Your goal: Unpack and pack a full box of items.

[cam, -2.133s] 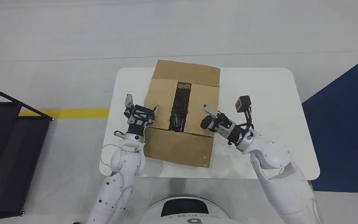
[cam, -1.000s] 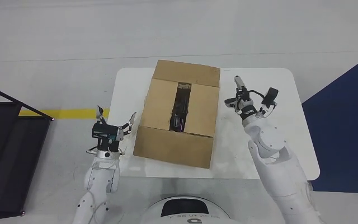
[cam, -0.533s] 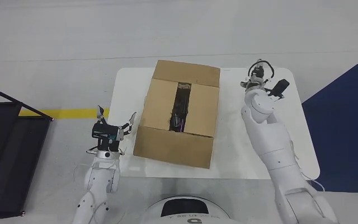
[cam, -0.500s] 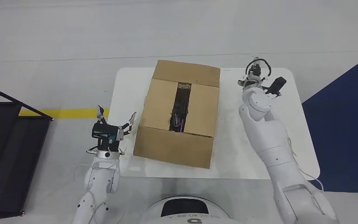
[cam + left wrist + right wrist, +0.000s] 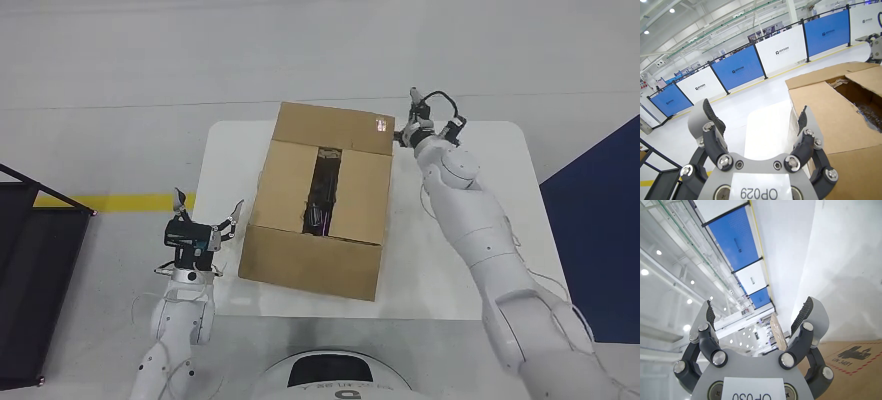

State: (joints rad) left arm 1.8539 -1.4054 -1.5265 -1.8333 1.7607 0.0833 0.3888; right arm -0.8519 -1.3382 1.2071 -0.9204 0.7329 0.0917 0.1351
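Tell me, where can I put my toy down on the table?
Best spot: the bare table between the box and the right edge, though the right arm stretches above it. The strip left of the box is narrow, with the left end effector at its edge.

Brown cardboard box (image 5: 315, 200) mid-table, top flaps parted, dark items (image 5: 322, 195) in the gap.

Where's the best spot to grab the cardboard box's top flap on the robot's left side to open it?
Probably its free long edge beside the central gap, midway along. This flap lies flat, hinged at the outer left edge of the box, so come from above with one finger dipping into the gap under the free edge. The open left gripper is on that side.
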